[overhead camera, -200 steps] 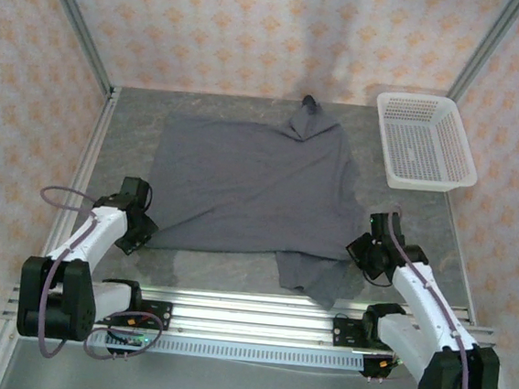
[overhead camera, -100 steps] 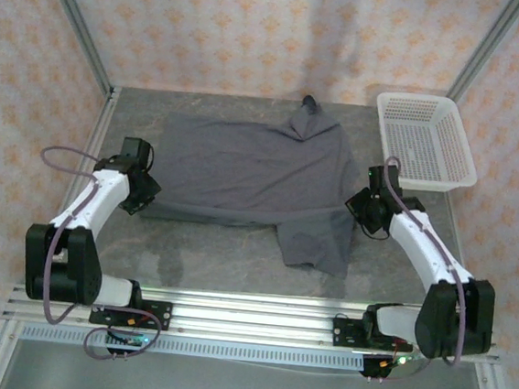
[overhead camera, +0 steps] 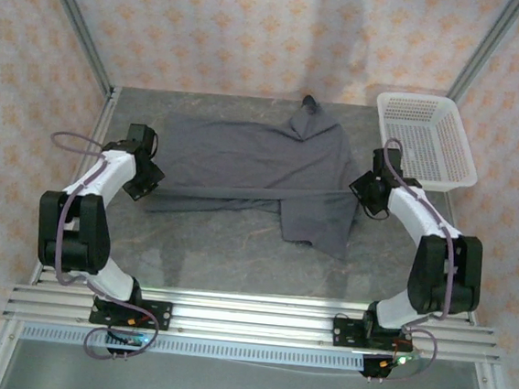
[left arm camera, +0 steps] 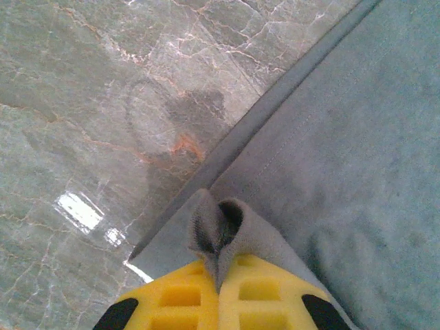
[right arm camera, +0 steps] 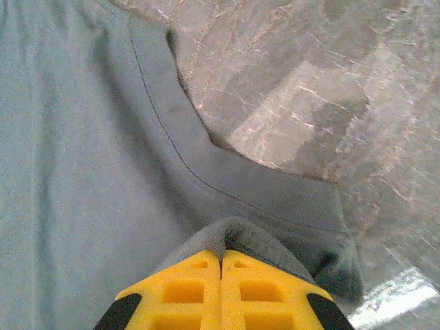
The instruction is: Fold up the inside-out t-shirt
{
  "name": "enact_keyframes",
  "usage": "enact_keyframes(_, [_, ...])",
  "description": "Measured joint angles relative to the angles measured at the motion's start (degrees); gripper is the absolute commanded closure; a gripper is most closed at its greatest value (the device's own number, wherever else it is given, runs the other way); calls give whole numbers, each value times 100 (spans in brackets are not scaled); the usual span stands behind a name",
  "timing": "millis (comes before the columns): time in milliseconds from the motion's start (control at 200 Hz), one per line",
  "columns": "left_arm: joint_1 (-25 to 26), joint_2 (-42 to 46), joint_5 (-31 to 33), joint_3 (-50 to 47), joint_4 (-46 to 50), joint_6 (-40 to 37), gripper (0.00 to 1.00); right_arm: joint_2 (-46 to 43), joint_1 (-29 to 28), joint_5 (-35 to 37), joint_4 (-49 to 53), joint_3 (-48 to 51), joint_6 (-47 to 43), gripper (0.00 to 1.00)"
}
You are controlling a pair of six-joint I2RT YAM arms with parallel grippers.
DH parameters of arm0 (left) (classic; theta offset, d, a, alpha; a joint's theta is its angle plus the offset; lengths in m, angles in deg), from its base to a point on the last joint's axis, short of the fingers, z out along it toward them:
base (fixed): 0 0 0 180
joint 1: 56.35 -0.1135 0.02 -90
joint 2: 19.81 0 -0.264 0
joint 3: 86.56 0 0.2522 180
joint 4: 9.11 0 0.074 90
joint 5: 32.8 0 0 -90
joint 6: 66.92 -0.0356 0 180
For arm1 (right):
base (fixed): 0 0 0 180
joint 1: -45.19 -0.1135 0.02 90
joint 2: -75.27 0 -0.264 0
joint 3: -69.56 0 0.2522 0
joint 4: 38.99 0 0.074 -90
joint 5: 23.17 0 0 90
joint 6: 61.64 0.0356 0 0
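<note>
As left gripper (left arm camera: 218, 269), right gripper (right arm camera: 221, 260) clamp, t-shirt (overhead camera: 253, 162) between

left gripper (overhead camera: 143, 181): closed, at the left edge of the inside-out t-shirt (overhead camera: 244, 161). right gripper (overhead camera: 373, 194): closed, at the shirt's right edge. Cloth runs right up to both. Shirt spans the gap between the two, with a folded ridge running gripper to gripper. Inboard of the right gripper and nearer the bases, a flap (overhead camera: 316, 223) lies on the grey marble table (overhead camera: 218, 246). White mesh basket (overhead camera: 426, 182) sits just outboard of the right gripper on its far side, not touching it.
</note>
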Motion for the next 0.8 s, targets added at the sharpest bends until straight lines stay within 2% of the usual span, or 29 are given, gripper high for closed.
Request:
enact_keyframes(390, [-42, -728, 20, 280, -170, 2, 100, 1196, -2, -291, -463, -398, -81, 100])
enact_keyframes(415, [-61, -791, 28, 310, -195, 4, 100, 1257, -2, -299, -470, -426, -94, 96])
enact_keyframes(455, [-74, -868, 33, 337, -229, 7, 95, 1349, -2, -313, -474, -479, -127, 87])
enact_keyframes(520, [-94, -951, 39, 350, -289, 15, 80, 1449, -2, -330, -435, -601, -219, 71])
enact_keyframes(570, [-103, -975, 81, 363, -297, 17, 70, 1462, -2, -306, -372, -710, -275, 63])
enact_keyframes(615, [-114, -970, 140, 378, -308, 94, 65, 1447, 0, -262, -323, -800, -358, 57])
enact_keyframes(701, [-151, -907, 188, 470, -308, 46, 56, 1252, 0, -70, -192, -857, -404, 49])
enact_keyframes(801, [-175, -586, 203, 531, -306, -22, 52, 673, 0, 201, 105, -750, -507, 48])
